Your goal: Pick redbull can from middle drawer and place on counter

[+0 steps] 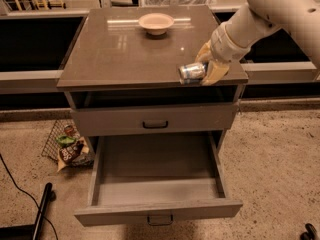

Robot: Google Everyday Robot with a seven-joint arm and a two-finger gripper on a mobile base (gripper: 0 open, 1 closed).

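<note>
The redbull can is a small silver-and-blue can lying sideways in my gripper. The gripper's tan fingers are shut on it, holding it over the front right part of the counter, near the front edge. Whether the can touches the slab I cannot tell. The white arm comes in from the upper right. The middle drawer is pulled fully out at the bottom of the grey cabinet and has nothing in it.
A pale round bowl sits at the back of the counter. A shut drawer front is above the open one. A wire basket with wrappers stands on the floor at the left. A dark cable and pole lie lower left.
</note>
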